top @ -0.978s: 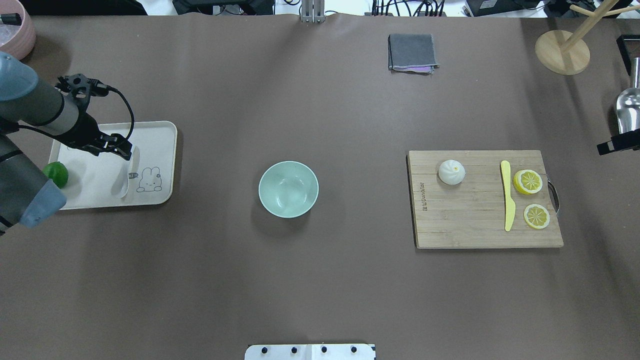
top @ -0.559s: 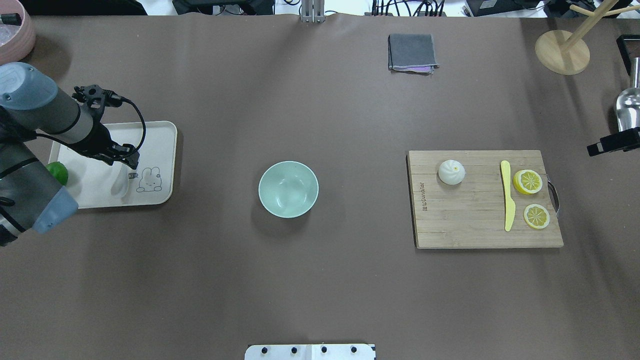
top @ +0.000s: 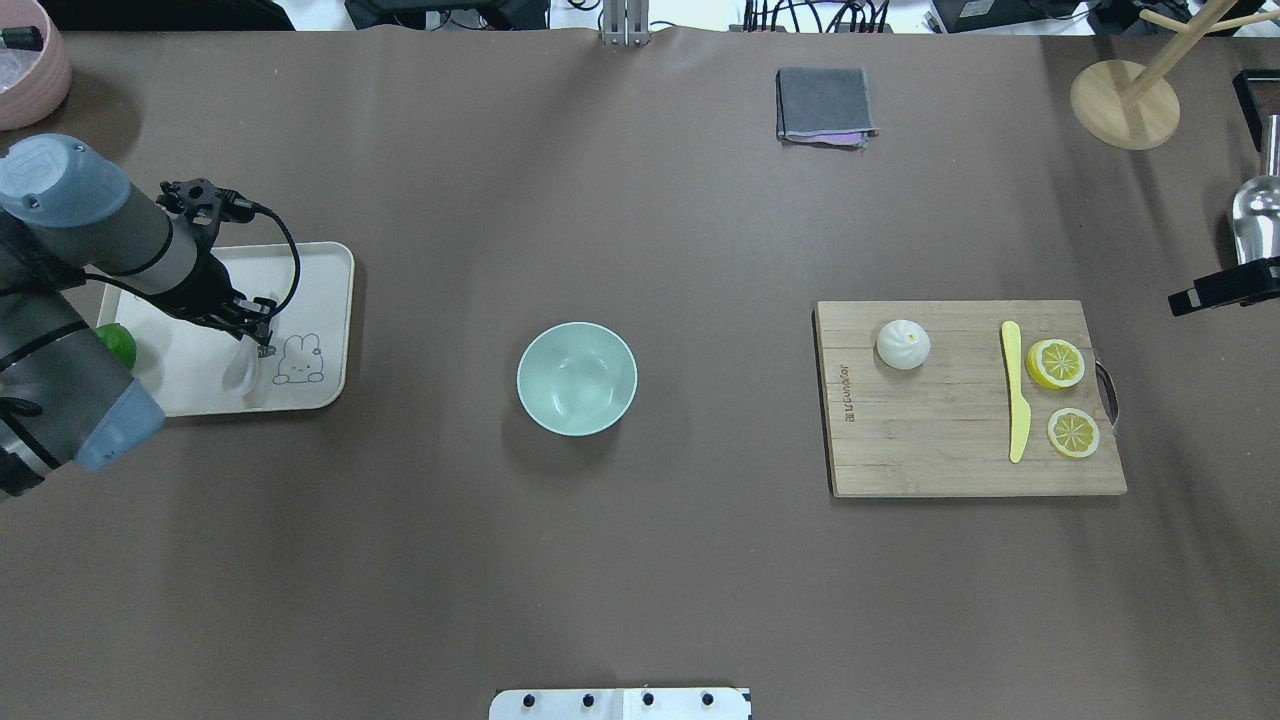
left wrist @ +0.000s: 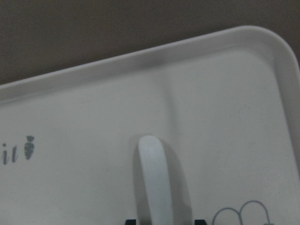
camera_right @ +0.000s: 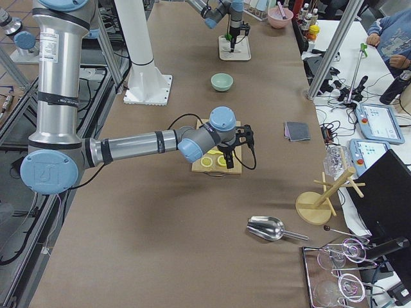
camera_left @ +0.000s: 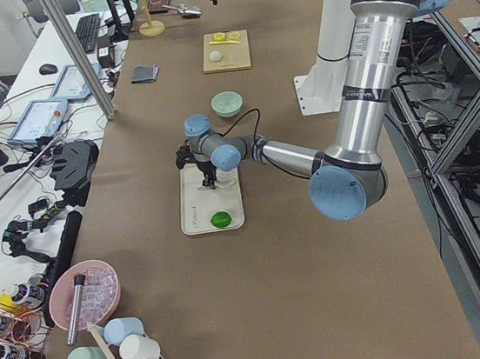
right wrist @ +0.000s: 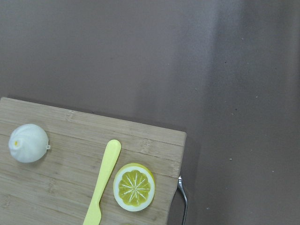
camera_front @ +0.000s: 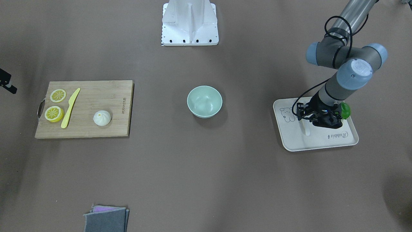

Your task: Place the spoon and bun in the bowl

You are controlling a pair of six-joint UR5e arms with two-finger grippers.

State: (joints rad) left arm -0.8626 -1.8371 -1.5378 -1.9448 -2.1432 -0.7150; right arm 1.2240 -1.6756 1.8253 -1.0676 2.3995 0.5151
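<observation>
The white spoon (top: 240,372) lies on the cream tray (top: 320,290) at the table's left. My left gripper (top: 256,330) is low over its handle. In the left wrist view the handle (left wrist: 154,183) runs between two black fingertips (left wrist: 131,221) with a gap on each side, so the gripper is open around it. The white bun (top: 903,344) sits on the wooden cutting board (top: 940,440) at the right. The empty mint-green bowl (top: 577,378) stands in the middle. My right gripper (top: 1222,285) shows only at the right edge, and its jaws are hidden.
A green lime (top: 118,345) is on the tray beside my left arm. A yellow knife (top: 1015,390) and two lemon slices (top: 1057,363) share the board with the bun. A grey cloth (top: 824,105), a wooden stand (top: 1125,105) and a metal scoop (top: 1255,220) are at the far side.
My left arm has shifted a little over the tray and the gripper has come down onto the spoon's handle. My right gripper has edged a little into view from the right.
</observation>
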